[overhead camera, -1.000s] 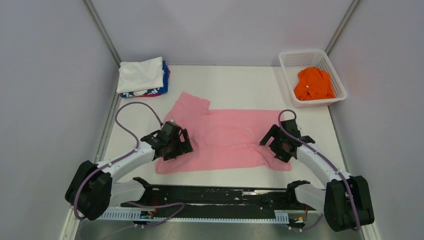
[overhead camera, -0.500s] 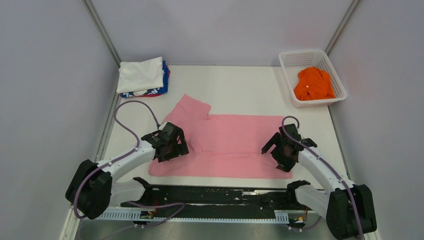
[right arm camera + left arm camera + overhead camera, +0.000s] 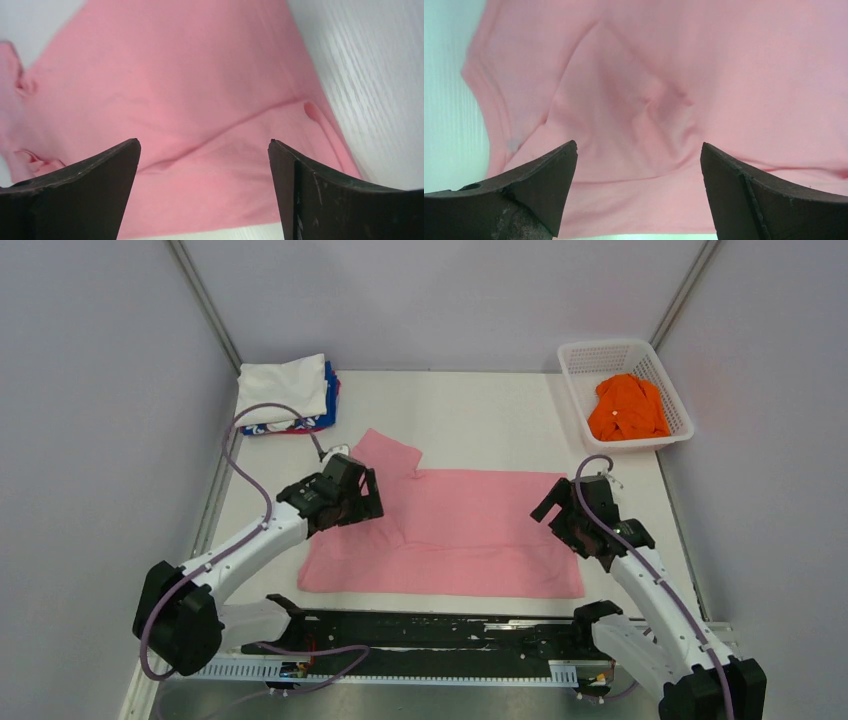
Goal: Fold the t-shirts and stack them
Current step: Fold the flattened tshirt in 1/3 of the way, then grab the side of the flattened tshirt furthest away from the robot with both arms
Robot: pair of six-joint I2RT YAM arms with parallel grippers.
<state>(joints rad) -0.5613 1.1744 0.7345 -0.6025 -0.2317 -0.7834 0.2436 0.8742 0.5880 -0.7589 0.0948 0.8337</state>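
Lying flat, the pink t-shirt (image 3: 450,530) touches neither basket (image 3: 610,360) nor folded stack (image 3: 285,390).

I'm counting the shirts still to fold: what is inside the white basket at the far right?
An orange t-shirt lies crumpled in the basket, with bare mesh showing around it. Whether anything lies beneath it cannot be seen, because the shirt covers that part of the bottom.

Spread t-shirt (image 3: 450,530) lies at frame centre on the table (image 3: 480,410); folded t-shirts (image 3: 285,395) stacked upper left; basket (image 3: 605,358) upper right holds a crumpled t-shirt (image 3: 628,408)
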